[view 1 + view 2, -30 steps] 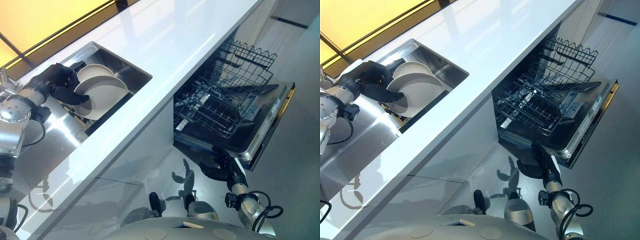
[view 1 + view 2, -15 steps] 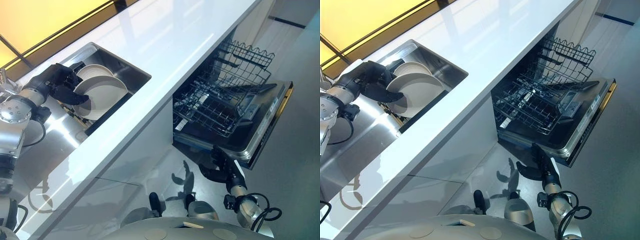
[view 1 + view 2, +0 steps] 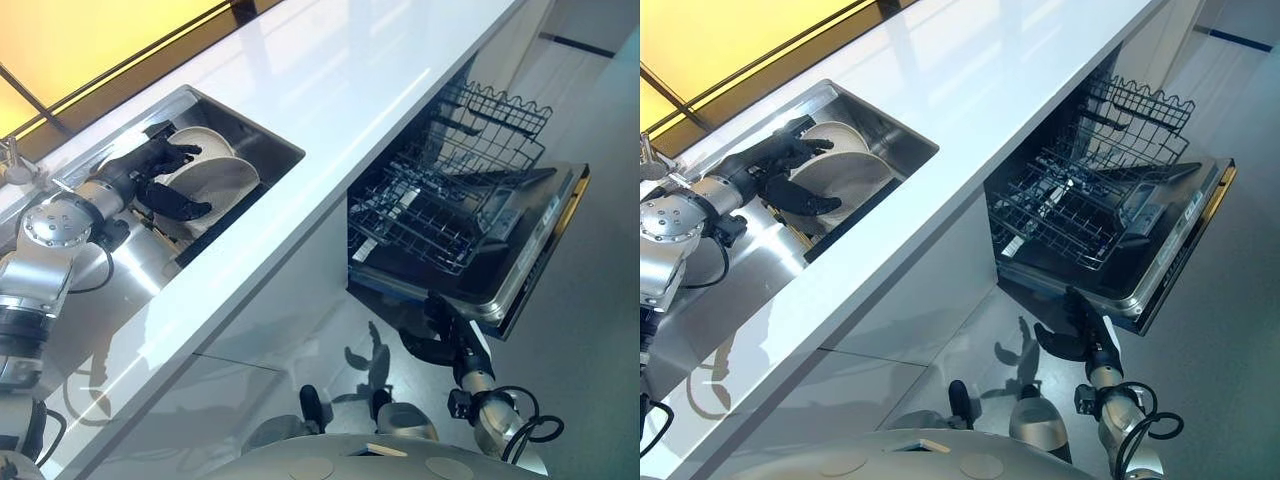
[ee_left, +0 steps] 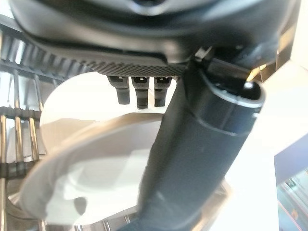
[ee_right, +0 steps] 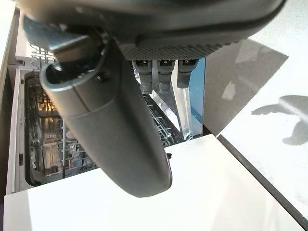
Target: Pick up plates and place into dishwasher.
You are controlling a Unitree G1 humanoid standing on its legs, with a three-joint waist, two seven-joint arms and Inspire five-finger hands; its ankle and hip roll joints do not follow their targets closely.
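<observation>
the two eye views look steeply down from the head, side by side, slightly offset. both take in the white counter (image 3: 330,90), the sink (image 3: 262,135) at the left and the open dishwasher (image 3: 1110,215) at the right, from some way above. the left wrist view sits very close behind the left hand (image 4: 192,144), facing the plates (image 4: 91,168) in the sink, which the eye views also show. the right wrist view looks along the right hand (image 5: 110,125) from low down, facing the dishwasher and the floor (image 5: 269,96).
</observation>
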